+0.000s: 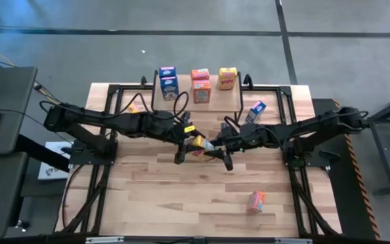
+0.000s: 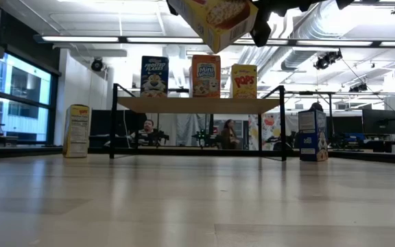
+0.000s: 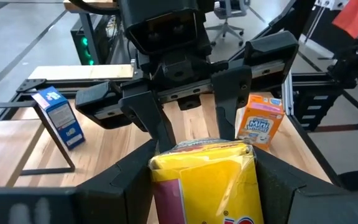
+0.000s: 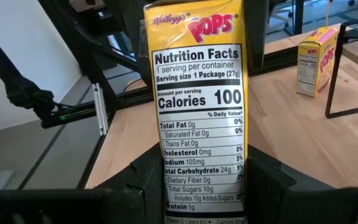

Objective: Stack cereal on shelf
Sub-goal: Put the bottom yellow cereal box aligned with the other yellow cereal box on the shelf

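High view: light wood plank tabletop (image 1: 147, 190) on a grey floor with dark seams. Both dark arms meet mid-frame over the table. Left gripper (image 1: 189, 139) and right gripper (image 1: 212, 146) both clamp the same small yellow cardboard cereal box (image 1: 198, 142). The low shelf with a light plank top on thin dark legs (image 1: 181, 91) sits at top centre, carrying two blue boxes (image 1: 168, 83), two orange boxes (image 1: 201, 85) and a second yellow box (image 1: 227, 78). Another blue box (image 1: 256, 110) stands right of the shelf; an orange box (image 1: 256, 200) lies at lower right; a yellowish box (image 1: 135, 108) is partly hidden at the shelf's left leg. Black desk with keyboard at the left edge.

Low view: bare, glossy tabletop fills the lower half. Held yellow box (image 2: 214, 22) hangs tilted at top centre, clear of the surface. Shelf (image 2: 197, 105) mid-frame with three upright boxes visible on top. Yellow box (image 2: 78, 130) stands on the table at left, blue box (image 2: 312, 135) at right. Behind: open office, ceiling light strips, ducts, windows at left, monitors at right, people seated at desks.

Left wrist view: own fingers (image 3: 135, 174) grip the yellow box (image 3: 204, 180) at the bottom; the right gripper's fingers (image 3: 229, 106) grip its far end. Blue box (image 3: 59, 116) at left, orange box (image 3: 260, 121) at right, both on wood.

Right wrist view: yellow box (image 4: 197, 112) is held between own fingers (image 4: 145, 180), nutrition panel facing the camera. Another yellow box (image 4: 317, 60) stands on the table at upper right.
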{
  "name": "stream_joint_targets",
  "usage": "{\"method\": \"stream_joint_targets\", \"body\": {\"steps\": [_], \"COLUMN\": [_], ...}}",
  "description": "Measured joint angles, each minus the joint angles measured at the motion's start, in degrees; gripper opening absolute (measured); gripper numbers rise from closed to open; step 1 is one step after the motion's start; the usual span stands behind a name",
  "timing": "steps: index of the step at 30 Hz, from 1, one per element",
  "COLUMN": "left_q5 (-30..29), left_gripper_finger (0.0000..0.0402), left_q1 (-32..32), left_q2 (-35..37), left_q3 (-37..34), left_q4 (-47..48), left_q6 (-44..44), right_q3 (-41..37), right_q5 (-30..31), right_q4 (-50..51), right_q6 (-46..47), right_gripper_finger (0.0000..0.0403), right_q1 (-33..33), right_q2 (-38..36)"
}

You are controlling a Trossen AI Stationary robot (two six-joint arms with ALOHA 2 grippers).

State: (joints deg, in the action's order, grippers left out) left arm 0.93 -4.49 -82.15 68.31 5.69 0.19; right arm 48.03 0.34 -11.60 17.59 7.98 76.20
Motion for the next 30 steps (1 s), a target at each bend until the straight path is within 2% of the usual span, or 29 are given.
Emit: {"method": "stream_joint_targets", "body": {"steps": [5,13,19,30], "left_q5": [-3.0,-3.1,-3.6,-3.5], "left_gripper_finger": [0.0195,0.0209,0.0226,0.0229], "left_q1": [-0.3,0.5,0.5,0.0], "left_q2": [0.5,0.7,2.4,6.8], "left_q3": [0.0,0.0,0.4,0.2], "left_q4": [0.1,0.5,-4.3,-2.5], "left_q6": [0.0,-1.4,-1.1,1.4], "right_q3": [0.0,-0.1,-0.3,-0.3], "right_q5": [0.1,0.5,0.4,2.8], "right_q4": [-0.3,0.8,2.4,2.8], "right_q6": [0.4,0.5,0.4,-3.4], "right_gripper_finger": [0.0154,0.0154,0.0154,0.0154], "right_q1": [0.3,0.3,0.4,0.2], "right_q2": [0.0,0.0,0.1,-0.8]}}
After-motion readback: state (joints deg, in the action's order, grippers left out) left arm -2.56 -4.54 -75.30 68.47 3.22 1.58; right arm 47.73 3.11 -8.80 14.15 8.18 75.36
